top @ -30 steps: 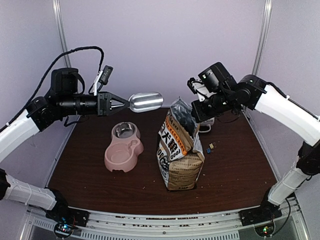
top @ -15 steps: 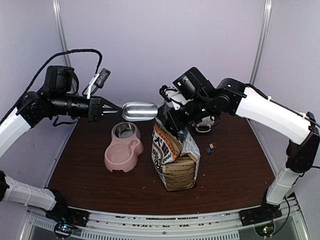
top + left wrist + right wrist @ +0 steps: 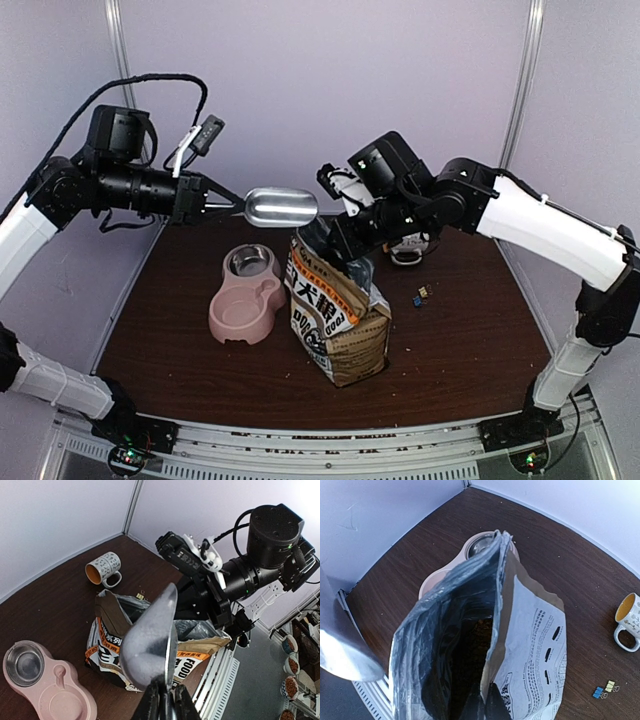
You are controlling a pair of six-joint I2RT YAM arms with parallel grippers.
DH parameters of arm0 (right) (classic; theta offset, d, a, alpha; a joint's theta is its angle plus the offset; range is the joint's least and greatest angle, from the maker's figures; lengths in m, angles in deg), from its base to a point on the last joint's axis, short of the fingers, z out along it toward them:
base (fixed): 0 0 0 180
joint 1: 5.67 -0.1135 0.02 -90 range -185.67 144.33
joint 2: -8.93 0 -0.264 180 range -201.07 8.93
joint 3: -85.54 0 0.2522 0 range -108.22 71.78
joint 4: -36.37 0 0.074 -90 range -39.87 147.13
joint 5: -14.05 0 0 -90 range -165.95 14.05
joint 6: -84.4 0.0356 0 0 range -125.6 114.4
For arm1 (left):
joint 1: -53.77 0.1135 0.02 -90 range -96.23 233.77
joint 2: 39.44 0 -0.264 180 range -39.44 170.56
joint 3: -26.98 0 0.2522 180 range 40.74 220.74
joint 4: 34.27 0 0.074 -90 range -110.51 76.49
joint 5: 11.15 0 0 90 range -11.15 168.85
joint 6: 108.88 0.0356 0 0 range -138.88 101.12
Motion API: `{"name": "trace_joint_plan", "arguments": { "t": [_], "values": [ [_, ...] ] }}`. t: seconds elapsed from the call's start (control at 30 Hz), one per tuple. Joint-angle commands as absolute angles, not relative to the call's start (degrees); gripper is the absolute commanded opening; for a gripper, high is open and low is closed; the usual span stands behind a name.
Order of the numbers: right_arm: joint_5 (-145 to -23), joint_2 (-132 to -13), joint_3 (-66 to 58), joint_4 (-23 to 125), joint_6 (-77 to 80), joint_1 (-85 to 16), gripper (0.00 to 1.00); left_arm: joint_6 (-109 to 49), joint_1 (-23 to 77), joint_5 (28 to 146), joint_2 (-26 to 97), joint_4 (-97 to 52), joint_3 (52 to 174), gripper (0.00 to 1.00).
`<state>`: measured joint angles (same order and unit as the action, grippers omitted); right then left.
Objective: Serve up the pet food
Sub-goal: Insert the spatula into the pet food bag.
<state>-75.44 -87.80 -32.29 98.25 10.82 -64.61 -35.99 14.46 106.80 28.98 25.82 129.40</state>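
- Serving has barely begun: both wells of the pink double bowl [image 3: 247, 295], the steel-lined one and the plain pink one, lie bare, with no kibble in them
- The left gripper [image 3: 228, 204] is clenched on the handle of the silver scoop [image 3: 282, 205], which hangs in the air beside the bag's mouth, above the bowl; no kibble shows on the scoop
- The right gripper [image 3: 486, 705] is pinched tight on the upper rim of the bag [image 3: 335, 310], tilting the top toward the scoop and holding the mouth open
- By my reading, what is left is nearly everything: dip the scoop into the bag, lift a load out, carry it across and tip it into the bowl
- The pet food [image 3: 475, 645] sits low inside the bag, seen through the open mouth in the right wrist view, framed by the grey foil lining
- It looks like a dark brown, grainy, loose heap; single pellets are too small to tell apart
- No loose food is clearly visible on the table [image 3: 470, 330]
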Motion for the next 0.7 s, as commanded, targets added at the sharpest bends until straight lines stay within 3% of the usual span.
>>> {"name": "trace_joint_plan", "arguments": {
  "t": [0.0,0.17,0.53,0.67],
  "values": [
    [-71.32,-82.27,-32.12,94.3,10.74,-66.24,0.0,-32.25,11.53,103.69,34.26,27.91,135.86,0.0],
    [-64.85,-79.77,-29.73,95.74,12.93,-64.66,0.0,-30.17,9.6,100.14,39.65,31.98,141.18,0.0],
    [-66.04,-73.47,-22.26,91.41,11.84,-62.64,0.0,-23.13,2.3,84.74,54.33,48.17,159.82,0.0],
    [-61.71,-73.82,-23.15,92.71,11.88,-61.95,0.0,-23.37,1.4,85.06,56.88,47.93,162.65,0.0]
  ]
}}
